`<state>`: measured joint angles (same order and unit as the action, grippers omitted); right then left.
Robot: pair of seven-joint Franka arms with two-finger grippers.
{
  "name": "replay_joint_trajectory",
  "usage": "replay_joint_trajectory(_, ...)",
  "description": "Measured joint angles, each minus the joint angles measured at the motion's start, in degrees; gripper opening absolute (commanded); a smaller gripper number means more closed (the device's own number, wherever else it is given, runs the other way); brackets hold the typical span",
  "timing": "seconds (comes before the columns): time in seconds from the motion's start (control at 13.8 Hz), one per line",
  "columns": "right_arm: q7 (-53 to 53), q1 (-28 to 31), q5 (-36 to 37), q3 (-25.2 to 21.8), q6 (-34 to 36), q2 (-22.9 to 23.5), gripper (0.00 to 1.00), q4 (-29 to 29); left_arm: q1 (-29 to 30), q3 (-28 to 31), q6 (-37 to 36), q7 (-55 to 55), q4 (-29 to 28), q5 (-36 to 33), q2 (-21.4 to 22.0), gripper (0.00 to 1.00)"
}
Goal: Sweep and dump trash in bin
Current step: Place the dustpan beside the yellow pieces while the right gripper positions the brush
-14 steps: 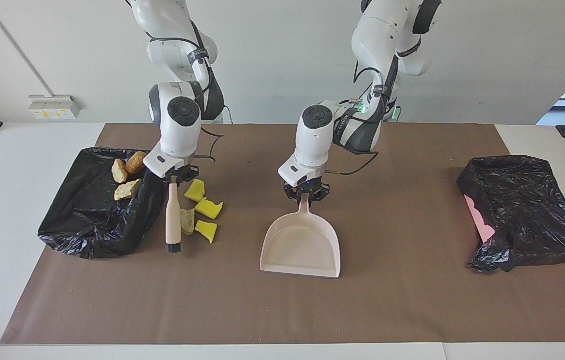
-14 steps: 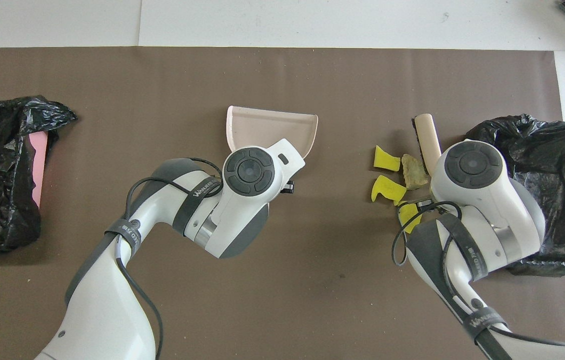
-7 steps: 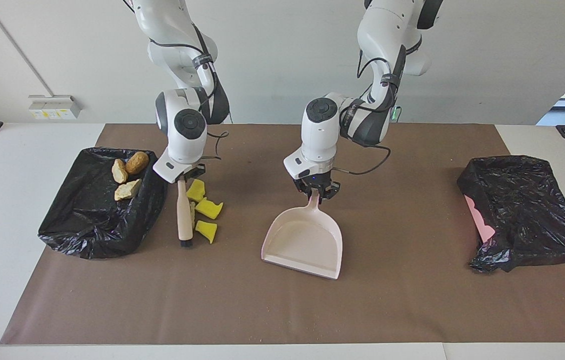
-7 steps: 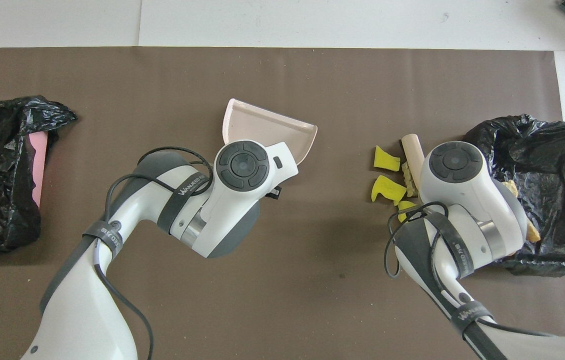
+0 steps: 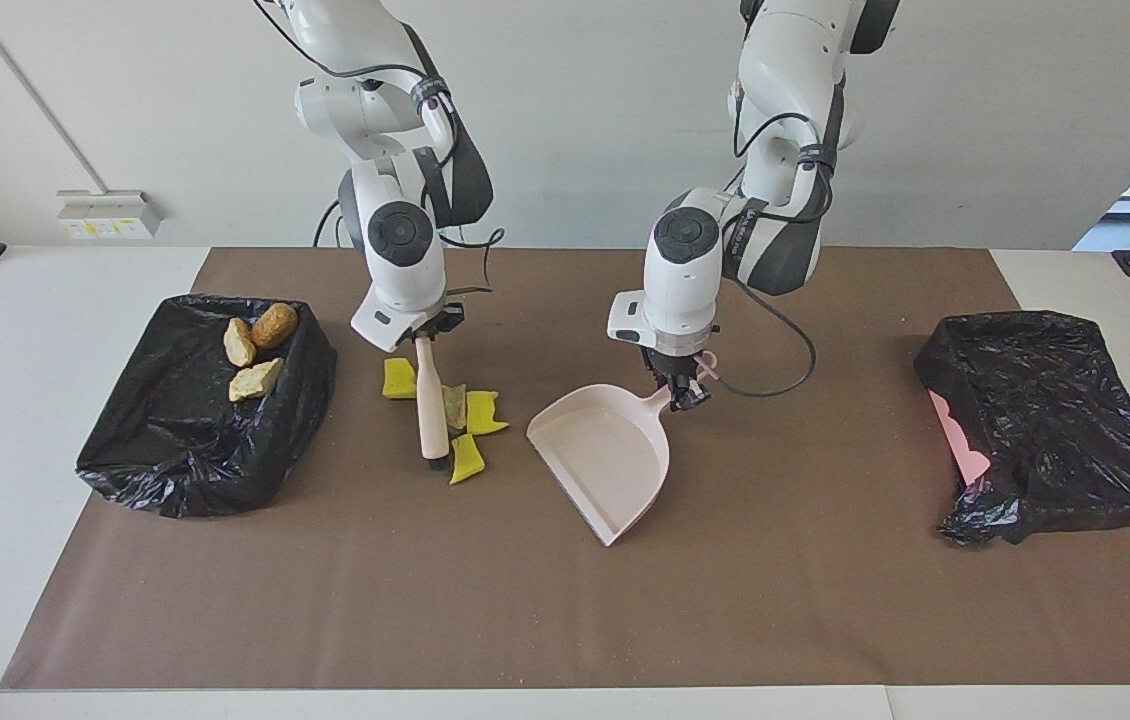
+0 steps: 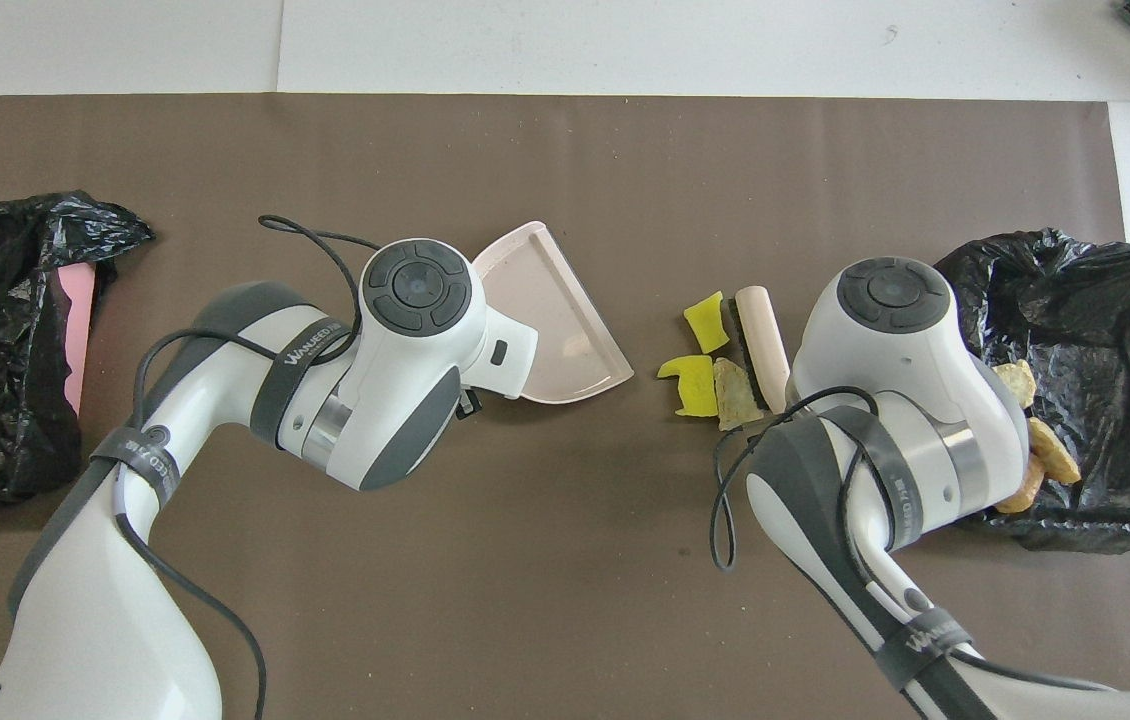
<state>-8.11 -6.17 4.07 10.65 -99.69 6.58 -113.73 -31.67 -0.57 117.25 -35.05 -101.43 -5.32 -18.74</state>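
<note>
On the brown mat (image 5: 565,620), the right gripper (image 5: 425,335) is clamped on a brush (image 5: 430,405) whose bristles rest among the yellow sponge chunks (image 5: 470,455) and a tan lump (image 5: 454,405). Just beside them, toward the left arm's end, lies the pale dustpan (image 5: 605,460), its handle pinched tight by the left gripper (image 5: 682,390). Three bread-like pieces (image 5: 255,350) sit in a black bag-lined bin (image 5: 195,470) at the right arm's end. Another black bag (image 5: 1055,430) lies at the left arm's end.
</note>
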Motion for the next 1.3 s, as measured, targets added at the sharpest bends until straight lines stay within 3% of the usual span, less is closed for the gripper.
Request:
replay_joint_trajectory(0.14, 0.1, 0.7, 2.6, -0.1, 2.4, -0.4, 0.00, 1.0, 0.0, 0.0, 0.2, -4.5, -0.9, 0.0, 0.3, 0.00)
replay_joint_trajectory(0.36, 0.1, 1.1, 4.1, -0.2, 2.7, -1.7, 0.00, -2.5, -0.1, -0.1, 2.9, -9.5, -4.1, 0.0, 1.4, 0.00)
replay_joint_trajectory(0.72, 0.1, 0.7, 3.9, 0.1, -1.6, -2.8, 0.00, -8.0, -2.0, -0.7, 7.1, -10.4, -8.0, -0.1, 2.2, 0.00)
replay_joint_trajectory(1.3, 0.1, -6.2, -16.2, 0.3, -7.2, -1.6, 0.00, -7.4, -2.7, -0.6, 8.9, -10.4, -9.3, -0.8, 2.5, 0.00)
